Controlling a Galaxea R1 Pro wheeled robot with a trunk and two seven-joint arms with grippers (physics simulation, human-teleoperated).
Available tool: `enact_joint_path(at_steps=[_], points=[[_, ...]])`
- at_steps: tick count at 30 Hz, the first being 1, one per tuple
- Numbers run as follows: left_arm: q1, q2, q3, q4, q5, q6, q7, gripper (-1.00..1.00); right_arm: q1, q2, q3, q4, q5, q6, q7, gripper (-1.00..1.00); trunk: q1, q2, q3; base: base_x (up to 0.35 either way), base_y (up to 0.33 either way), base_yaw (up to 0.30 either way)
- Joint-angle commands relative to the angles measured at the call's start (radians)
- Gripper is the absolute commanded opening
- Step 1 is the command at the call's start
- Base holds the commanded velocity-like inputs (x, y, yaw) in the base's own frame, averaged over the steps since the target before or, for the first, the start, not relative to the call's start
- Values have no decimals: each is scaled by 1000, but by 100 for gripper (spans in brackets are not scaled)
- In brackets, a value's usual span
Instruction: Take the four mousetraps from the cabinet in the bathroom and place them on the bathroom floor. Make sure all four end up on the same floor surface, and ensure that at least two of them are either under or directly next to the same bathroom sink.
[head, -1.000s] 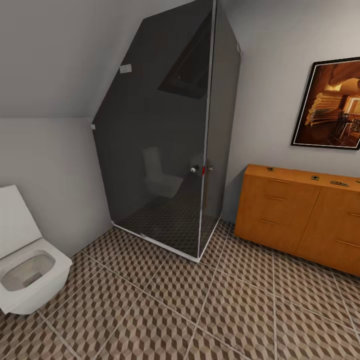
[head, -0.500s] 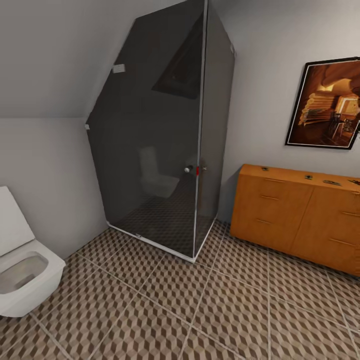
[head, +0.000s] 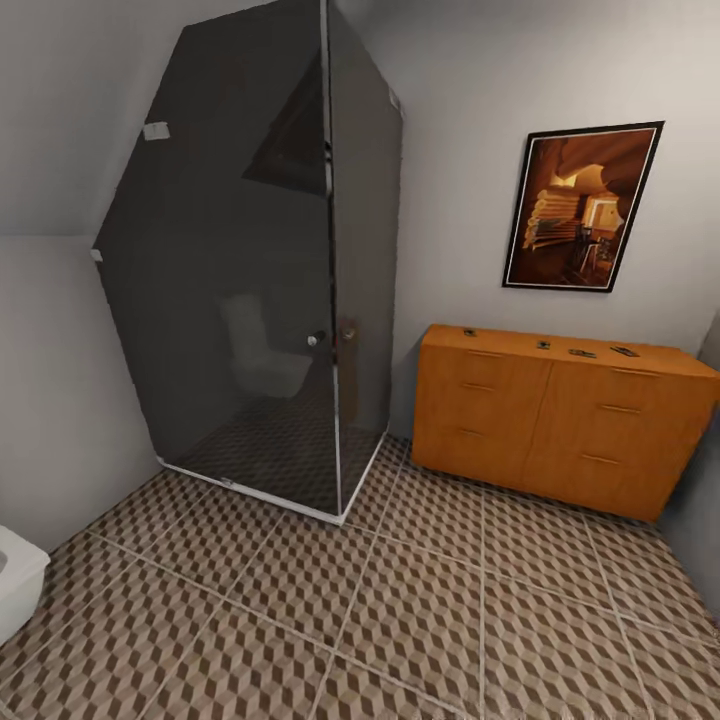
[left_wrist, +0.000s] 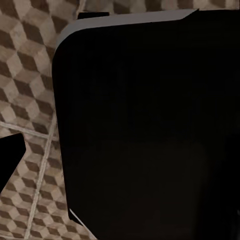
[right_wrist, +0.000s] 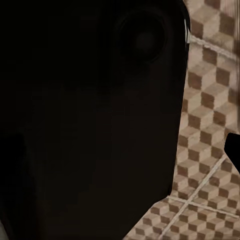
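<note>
Facing cabinet (head: 560, 425) at right, mousetraps (head: 583, 352) on top; open floor (head: 400, 600) ahead; can't tell either gripper's opening.

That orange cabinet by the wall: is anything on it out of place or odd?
Four small dark items, likely the mousetraps, sit scattered along the top of the cabinet, an unusual spot for traps. Its drawers are shut and nothing looks spilled or broken.

My body (left_wrist: 145, 130) is a broad, matte black panel with rounded corners and a thin grey edge, plus a round recess (right_wrist: 145, 40).
</note>
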Motion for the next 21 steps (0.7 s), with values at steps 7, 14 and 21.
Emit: enact_joint_path(at_steps=[7, 14, 21], points=[[0, -2, 0, -2, -1, 1, 1, 100, 0, -1, 1, 0, 0, 0, 4, 100, 0, 0, -1, 28, -164, -285], [0, -2, 0, -2, -1, -1, 1, 100, 0, -2, 1, 0, 1, 0, 5, 100, 0, 0, -1, 86, -115, -287], [0, -4, -1, -2, -1, -2, 1, 100, 0, -2, 1, 0, 2, 0, 6, 100, 0, 0, -1, 146, -123, -288]])
